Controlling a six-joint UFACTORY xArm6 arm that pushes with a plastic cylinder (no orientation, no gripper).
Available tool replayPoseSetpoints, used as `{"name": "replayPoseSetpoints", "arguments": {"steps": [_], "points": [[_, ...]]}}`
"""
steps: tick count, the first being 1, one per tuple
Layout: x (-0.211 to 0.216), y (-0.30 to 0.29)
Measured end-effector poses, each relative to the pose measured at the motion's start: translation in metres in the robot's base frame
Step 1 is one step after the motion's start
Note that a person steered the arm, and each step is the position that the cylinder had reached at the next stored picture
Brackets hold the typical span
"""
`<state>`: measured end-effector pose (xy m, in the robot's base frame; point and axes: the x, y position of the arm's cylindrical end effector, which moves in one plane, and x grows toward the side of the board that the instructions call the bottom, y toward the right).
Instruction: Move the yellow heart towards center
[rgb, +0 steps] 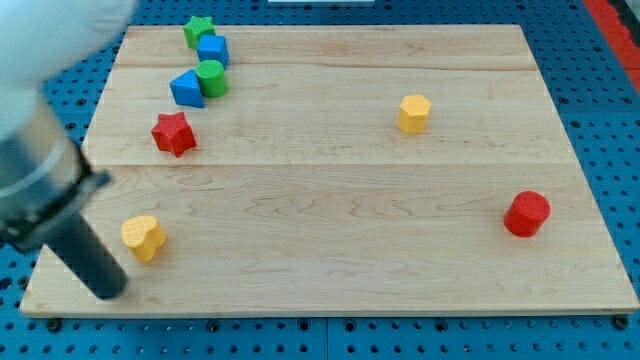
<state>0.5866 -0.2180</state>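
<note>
1. Position: the yellow heart (143, 237) lay near the board's (330, 270) lower-left corner, far from center.
2. You had no claw to report, only my tip (108, 291), just below-left of the heart and apart from it.
3. It looked light, rigid and likely to spin; push its left flank squarely.
</note>
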Motion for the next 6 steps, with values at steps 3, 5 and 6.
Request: {"name": "replayPoseSetpoints", "arguments": {"steps": [3, 5, 6], "points": [[-0.078, 0.114], [-0.113, 0.072], [-0.135, 0.155]]}}
